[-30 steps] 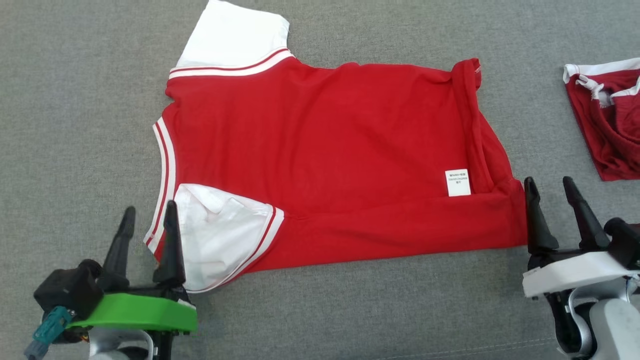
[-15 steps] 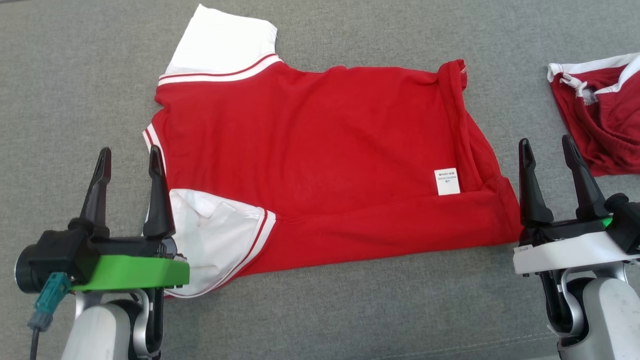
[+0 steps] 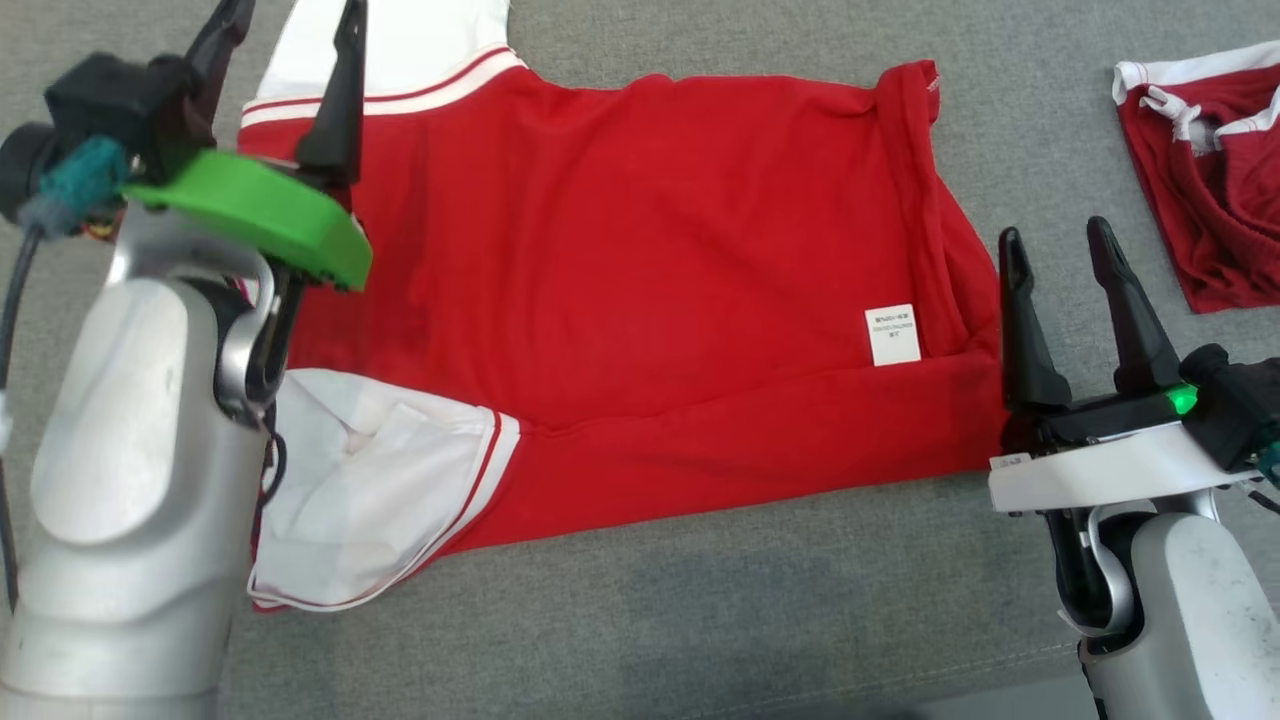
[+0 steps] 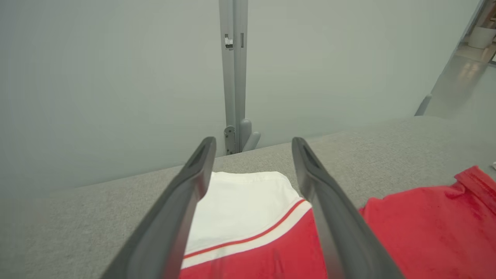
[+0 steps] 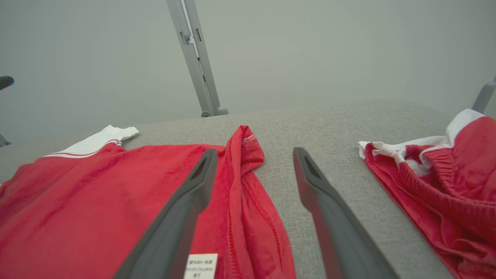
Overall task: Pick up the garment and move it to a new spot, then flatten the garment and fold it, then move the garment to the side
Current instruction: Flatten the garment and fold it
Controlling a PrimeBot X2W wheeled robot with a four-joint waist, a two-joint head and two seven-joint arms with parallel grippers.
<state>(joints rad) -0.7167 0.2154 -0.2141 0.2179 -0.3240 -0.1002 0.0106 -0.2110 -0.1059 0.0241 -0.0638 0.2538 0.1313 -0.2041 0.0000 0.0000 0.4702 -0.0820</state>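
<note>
your left gripper (image 3: 295, 20): fingers apart, upper left by white sleeve (image 3: 430, 35) | right gripper (image 3: 1053, 232): apart, lower right beside red shirt (image 3: 650, 280)

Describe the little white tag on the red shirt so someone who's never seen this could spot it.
On the grey surface lies a big red shirt. Near its right end, close to the right gripper, sits the tag: a small white printed rectangle, unlike the large white sleeves with red stripes.
</note>
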